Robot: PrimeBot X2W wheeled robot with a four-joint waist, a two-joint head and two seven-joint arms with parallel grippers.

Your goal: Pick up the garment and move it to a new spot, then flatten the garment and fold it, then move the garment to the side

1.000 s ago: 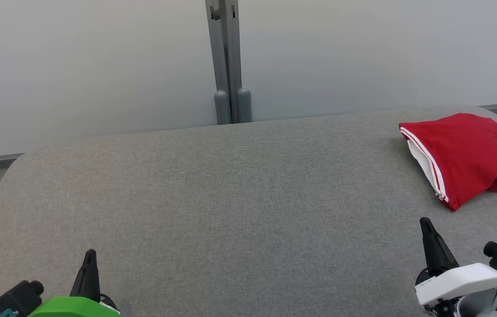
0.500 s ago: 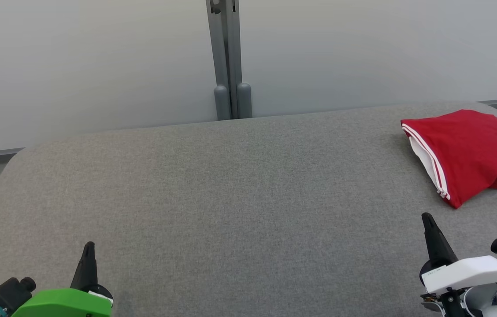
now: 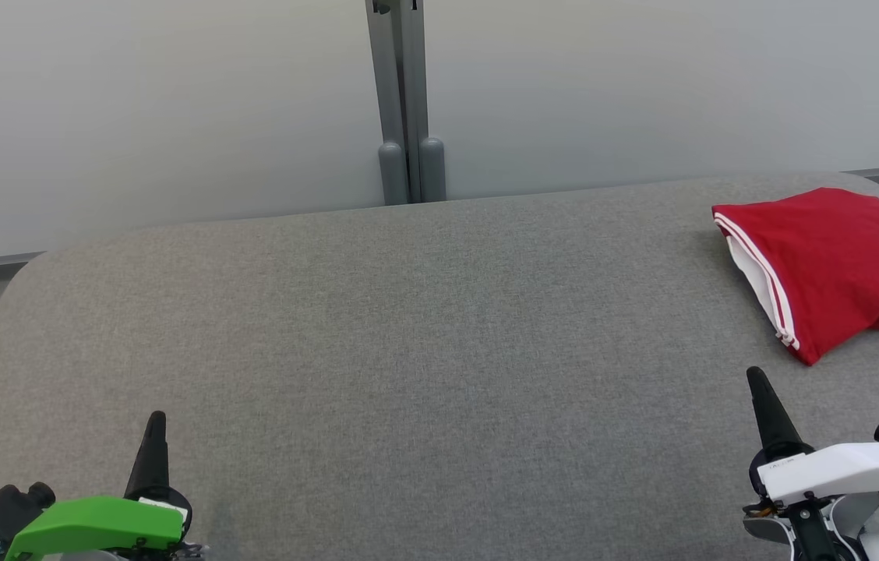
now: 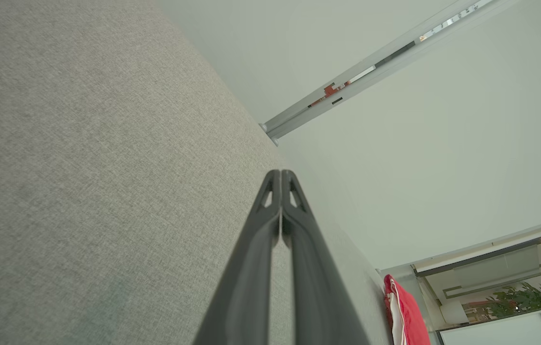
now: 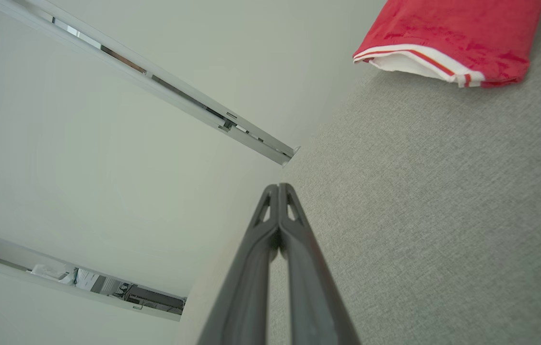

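Note:
The garment [image 3: 837, 265] is red with white stripes and a white lining. It lies folded at the far right of the grey padded table [image 3: 424, 351]. The right wrist view has the garment [image 5: 452, 38] at its top right, and the left wrist view catches a strip of the garment [image 4: 407, 314] at its bottom right. My left gripper [image 3: 155, 425] is shut and empty near the table's front left. My right gripper [image 3: 757, 382] is shut and empty at the front right, a short way in front of the garment. Both pairs of jaws press together, left gripper [image 4: 280, 173] and right gripper [image 5: 278, 187].
A pale wall panel with a grey post [image 3: 406, 101] stands right behind the table's far edge. The table's corners are rounded, and the garment reaches close to the right edge.
The camera has tilted a little, so the whole picture has slid up. Both grippers stay shut and the garment lies as before.

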